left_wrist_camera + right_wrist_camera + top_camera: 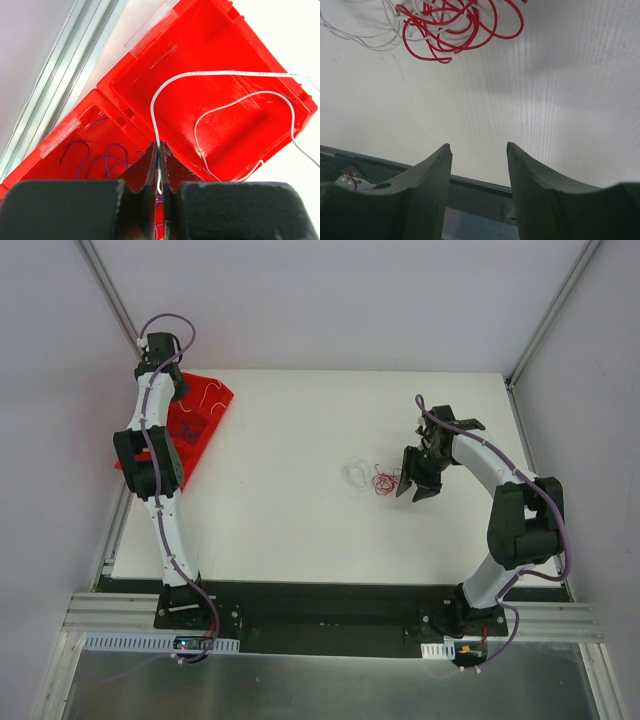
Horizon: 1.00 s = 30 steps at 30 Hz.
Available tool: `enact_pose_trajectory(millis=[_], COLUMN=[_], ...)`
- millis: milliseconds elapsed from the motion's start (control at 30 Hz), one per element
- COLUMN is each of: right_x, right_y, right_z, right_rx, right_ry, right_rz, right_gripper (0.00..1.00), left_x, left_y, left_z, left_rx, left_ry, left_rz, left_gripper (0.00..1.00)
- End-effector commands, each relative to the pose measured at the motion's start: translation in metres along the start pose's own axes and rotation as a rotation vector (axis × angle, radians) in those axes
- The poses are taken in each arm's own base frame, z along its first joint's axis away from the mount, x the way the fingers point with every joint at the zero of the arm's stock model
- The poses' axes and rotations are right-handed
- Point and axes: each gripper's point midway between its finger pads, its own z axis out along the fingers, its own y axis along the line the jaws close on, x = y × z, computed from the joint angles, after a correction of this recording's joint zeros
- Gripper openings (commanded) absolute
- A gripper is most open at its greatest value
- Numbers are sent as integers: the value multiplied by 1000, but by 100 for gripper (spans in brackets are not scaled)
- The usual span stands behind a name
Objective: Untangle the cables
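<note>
Hair-thin red cables [455,25] curl in a tangle with pale cables [356,472] on the table [280,530], just before the right gripper [479,146], its jaws wide and empty. The left gripper [159,167] pinches one white cable [210,73], which arches sideways across the red bin [210,30].

My white table [300,530]
A red three-compartment box [208,418] sits at my far left corner; the cables [380,480] lie tangled right of centre.
</note>
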Motion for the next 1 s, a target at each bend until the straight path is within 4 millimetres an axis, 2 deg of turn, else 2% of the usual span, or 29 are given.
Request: enact_pose_trajectory(millis=[0,100,233,433,567,800,900,967], right_x=[6,3,0,3,5,6,9,9], right_y=[-5,-4,-2,-4,-5,-4,-5,-4], right_z=[-15,-16,-15,-16,-16,-19,-18,-19], right_rx=[28,31,21,31,36,34,35,31], right_ry=[0,-6,-4,2,3,-2,4,4], right_rz=[5,5,11,10,11,13,14,15], right_gripper=[51,51,51,51,51,51,51,51], left_x=[-31,-38,-46,-53,-54,-38,-29,-25], left_y=[-8,-2,3,-7,-6,5,4,2], left_z=[-17,-37,-43,-29,-25,5,13,12], left_rx=[38,24,12,73,74,50,61,77], left_ry=[-74,-102,-144,-150,-157,-115,-89,-77], left_rz=[-45,-67,-82,-159,-166,-169,-163,-156], left_gripper=[0,0,0,0,0,0,5,18])
